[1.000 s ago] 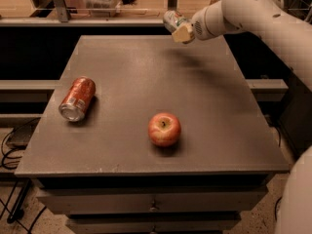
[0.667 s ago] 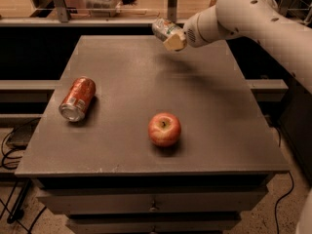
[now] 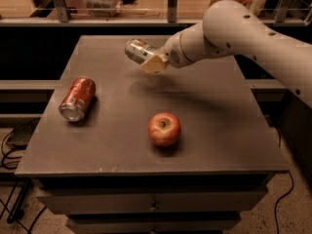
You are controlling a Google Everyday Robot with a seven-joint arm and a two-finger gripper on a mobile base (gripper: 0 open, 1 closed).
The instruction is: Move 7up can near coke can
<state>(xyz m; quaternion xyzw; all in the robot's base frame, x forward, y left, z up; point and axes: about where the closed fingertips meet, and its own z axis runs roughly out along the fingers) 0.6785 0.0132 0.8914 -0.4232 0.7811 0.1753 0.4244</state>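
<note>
Nearest me: red apple [image 3: 165,128], upright on the bench [image 3: 219,130], front of centre, untouched. Same spot as a second ago.

Left, a little further back: coke can [image 3: 78,99] on its side, silver end towards the front-left corner. It has not moved either.

Further back, left of centre: 7up can [image 3: 136,50] off the surface, tilted almost level and carried in the pincer [image 3: 147,57]. A soft shadow lies on the bench beneath it, so it hangs clear.

Change: a second ago can and pincer were over the far right part of the bench. They have now swung left and towards the front, about a third of the way to the coke can. Judgement: transport is under way, but the two cans are still well apart and nothing has been set down.

Pincer: clamped on the 7up can, one tan finger [image 3: 155,64] showing against its near side, the other hidden behind it. It touches nothing else.

Behind: white arm [image 3: 234,30] reaching in from the right.
</note>
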